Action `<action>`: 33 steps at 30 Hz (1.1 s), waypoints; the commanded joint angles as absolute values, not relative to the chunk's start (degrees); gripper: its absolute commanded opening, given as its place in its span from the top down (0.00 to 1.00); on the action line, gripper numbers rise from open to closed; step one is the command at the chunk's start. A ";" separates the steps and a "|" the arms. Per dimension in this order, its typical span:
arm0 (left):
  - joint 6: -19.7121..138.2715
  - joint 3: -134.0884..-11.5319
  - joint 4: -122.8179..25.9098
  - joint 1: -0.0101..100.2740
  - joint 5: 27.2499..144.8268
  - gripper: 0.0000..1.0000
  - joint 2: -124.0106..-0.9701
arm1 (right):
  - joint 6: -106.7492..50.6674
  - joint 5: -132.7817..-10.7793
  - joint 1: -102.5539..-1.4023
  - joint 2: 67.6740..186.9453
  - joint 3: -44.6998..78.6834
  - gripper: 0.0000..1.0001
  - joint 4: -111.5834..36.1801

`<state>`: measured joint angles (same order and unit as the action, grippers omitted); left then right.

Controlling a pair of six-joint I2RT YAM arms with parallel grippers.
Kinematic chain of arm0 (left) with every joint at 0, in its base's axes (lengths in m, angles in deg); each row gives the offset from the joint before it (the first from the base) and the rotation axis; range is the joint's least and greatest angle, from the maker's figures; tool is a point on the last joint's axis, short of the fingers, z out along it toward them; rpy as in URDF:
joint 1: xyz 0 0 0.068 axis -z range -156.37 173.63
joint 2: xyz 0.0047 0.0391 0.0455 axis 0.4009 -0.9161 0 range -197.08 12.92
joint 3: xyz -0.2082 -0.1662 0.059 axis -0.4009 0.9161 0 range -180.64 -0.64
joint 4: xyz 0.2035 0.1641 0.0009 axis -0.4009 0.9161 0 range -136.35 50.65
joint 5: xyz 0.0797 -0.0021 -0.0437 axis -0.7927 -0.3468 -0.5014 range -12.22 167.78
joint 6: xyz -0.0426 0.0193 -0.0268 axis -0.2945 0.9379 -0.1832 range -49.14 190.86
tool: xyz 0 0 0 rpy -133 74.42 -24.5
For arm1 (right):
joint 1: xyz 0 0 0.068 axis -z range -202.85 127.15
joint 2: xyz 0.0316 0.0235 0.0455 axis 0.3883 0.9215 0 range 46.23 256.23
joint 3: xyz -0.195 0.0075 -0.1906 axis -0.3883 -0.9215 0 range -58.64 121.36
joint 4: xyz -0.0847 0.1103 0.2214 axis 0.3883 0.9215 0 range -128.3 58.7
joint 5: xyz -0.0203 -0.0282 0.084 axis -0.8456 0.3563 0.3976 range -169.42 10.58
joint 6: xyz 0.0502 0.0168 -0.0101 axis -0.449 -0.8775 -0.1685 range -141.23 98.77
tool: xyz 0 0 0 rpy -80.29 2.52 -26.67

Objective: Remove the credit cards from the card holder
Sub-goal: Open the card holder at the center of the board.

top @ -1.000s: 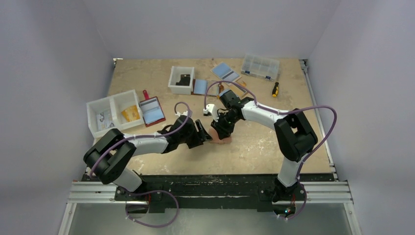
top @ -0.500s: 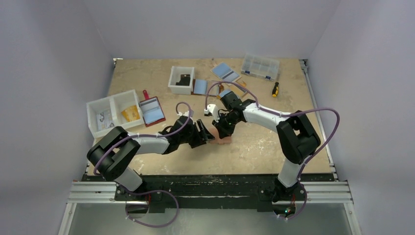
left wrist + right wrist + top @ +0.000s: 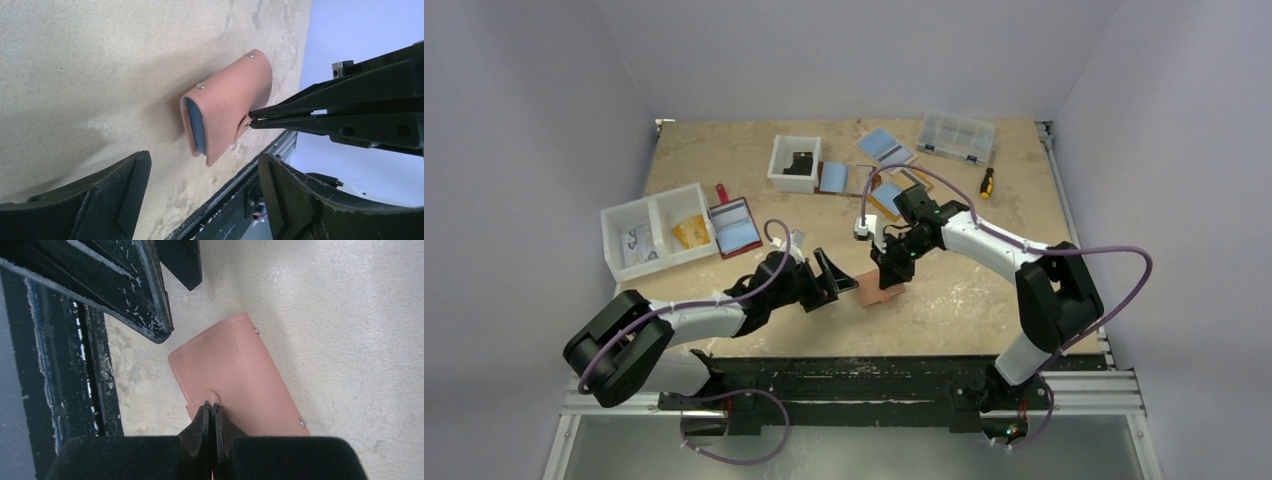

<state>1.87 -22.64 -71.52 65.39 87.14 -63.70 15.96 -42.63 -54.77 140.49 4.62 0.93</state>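
The tan-brown card holder point(image 3: 881, 292) lies folded near the table's front edge. It looks slightly raised in the left wrist view point(image 3: 230, 105). A light blue card edge point(image 3: 198, 131) shows in its open end; the dark grey card is hidden. My right gripper point(image 3: 892, 272) is shut, its tips point(image 3: 210, 405) pinching the small closing tab at the holder's edge point(image 3: 235, 365). My left gripper point(image 3: 839, 281) is open and empty just left of the holder. Its fingers point(image 3: 115, 185) are spread wide short of the holder, not touching it.
A white two-part bin point(image 3: 614, 222) and a dark red wallet point(image 3: 734, 226) sit at the left. A white box point(image 3: 779, 165), blue cards point(image 3: 885, 146), an orange wallet point(image 3: 886, 195), a clear organizer point(image 3: 955, 136) and a screwdriver point(image 3: 987, 182) lie at the back. The black front rail point(image 3: 854, 365) is close.
My left gripper has risen a little, still beside the holder. My right gripper has risen a little, and the holder still shows between the two grippers.
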 commanded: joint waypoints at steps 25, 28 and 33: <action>-11.77 -21.11 -98.20 70.27 88.16 0.15 -67.33 | 23.73 -26.43 -48.41 130.71 1.77 1.00 5.32; -10.67 -22.71 -95.35 71.03 88.00 0.14 -67.84 | 23.73 -25.72 -47.95 130.14 1.33 1.00 5.06; -11.01 -23.43 -94.89 71.91 87.55 0.14 -69.44 | 23.76 -25.12 -47.68 130.08 1.38 1.00 5.20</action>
